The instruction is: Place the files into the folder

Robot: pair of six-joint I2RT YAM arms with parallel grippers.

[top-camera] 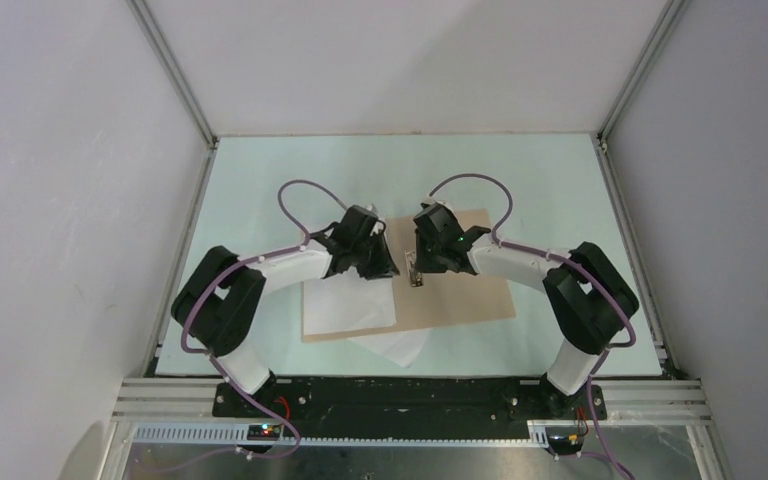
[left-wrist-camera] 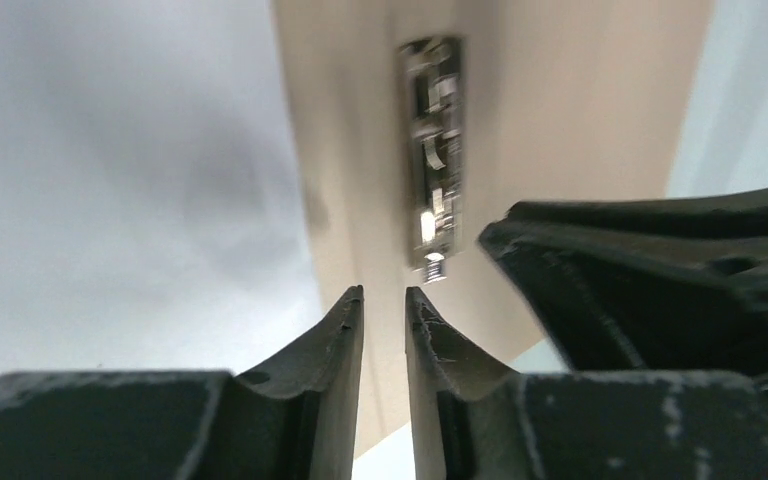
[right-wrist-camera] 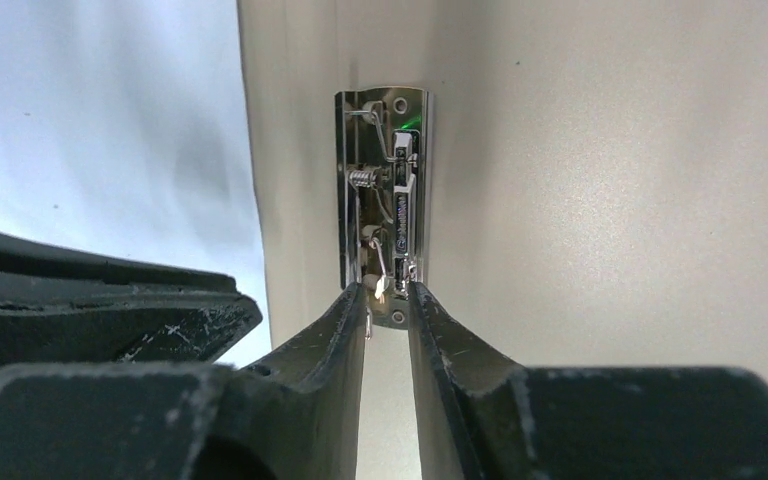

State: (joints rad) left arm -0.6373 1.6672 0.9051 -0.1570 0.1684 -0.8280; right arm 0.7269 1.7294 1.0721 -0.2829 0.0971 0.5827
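Observation:
The tan folder (top-camera: 460,285) lies open and flat on the table. Its metal spine clip (top-camera: 415,270) sits at the middle fold. The white files (top-camera: 350,305) lie on the folder's left half, and one sheet (top-camera: 395,347) sticks out past the near edge. Both grippers hover over the clip. My left gripper (left-wrist-camera: 385,295) is open by a narrow gap with nothing in it, and the clip (left-wrist-camera: 432,160) is just ahead of it. My right gripper (right-wrist-camera: 385,290) is open by a narrow gap, its tips flanking the near end of the clip (right-wrist-camera: 382,200).
The pale green table (top-camera: 260,180) is bounded by grey walls and aluminium rails (top-camera: 175,75). The right gripper's body (left-wrist-camera: 660,280) crowds the right of the left wrist view. The left gripper's body (right-wrist-camera: 90,300) shows at the left of the right wrist view.

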